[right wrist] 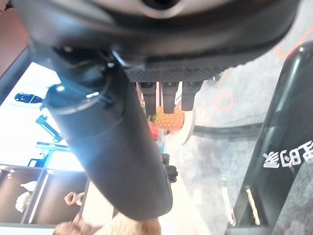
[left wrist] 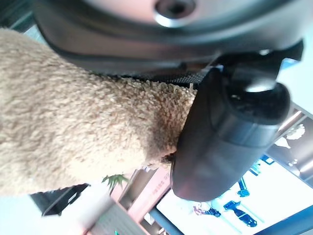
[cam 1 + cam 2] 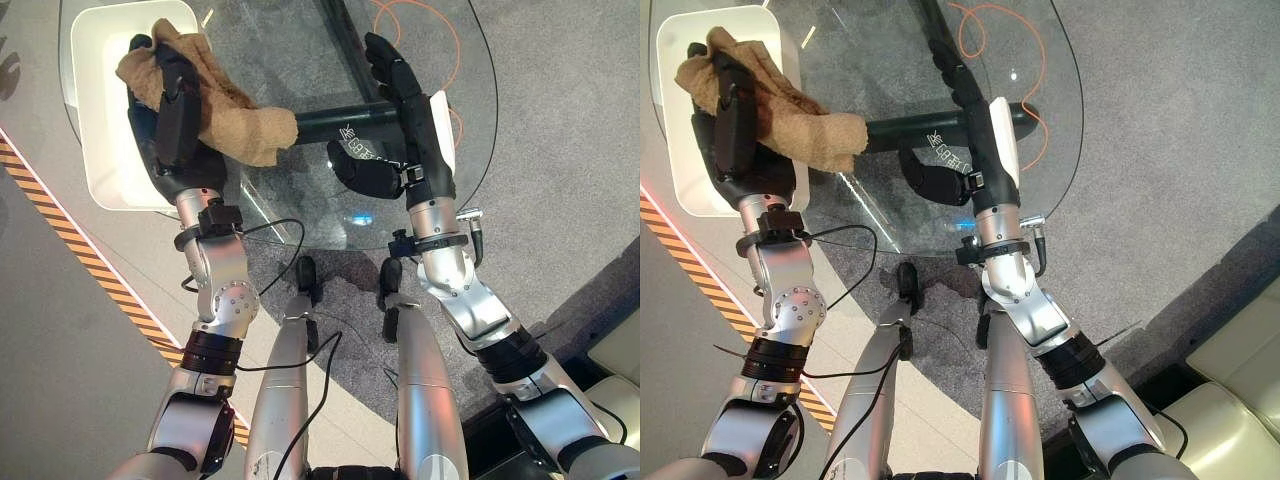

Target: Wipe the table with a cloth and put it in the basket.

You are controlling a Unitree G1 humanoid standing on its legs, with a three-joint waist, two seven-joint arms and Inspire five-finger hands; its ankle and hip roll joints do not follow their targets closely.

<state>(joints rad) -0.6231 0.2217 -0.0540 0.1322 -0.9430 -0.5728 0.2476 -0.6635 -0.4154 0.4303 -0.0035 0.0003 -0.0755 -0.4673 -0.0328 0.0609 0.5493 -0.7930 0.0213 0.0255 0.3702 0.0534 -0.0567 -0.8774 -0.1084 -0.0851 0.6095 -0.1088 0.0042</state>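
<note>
Grey carpet lies under a round glass table (image 3: pixel 300 215) in the left eye view, where the left hand (image 3: pixel 175 120) is curled round a tan, nubbly terry cloth (image 3: pixel 235 120) that bunches over its back above the white, round-cornered basket (image 3: pixel 105 170) and trails out over the glass, while the right hand (image 3: pixel 405 100) is held above the glass with fingers straight and thumb spread. From the left wrist view the cloth's (image 2: pixel 73 132) looped pile is pressed against the palm under the glossy dark thumb (image 2: pixel 225 137). From the right wrist view the right hand's straight fingers (image 1: pixel 168 95) and thumb hold nothing, beside the table's dark frame (image 1: pixel 286 147).
</note>
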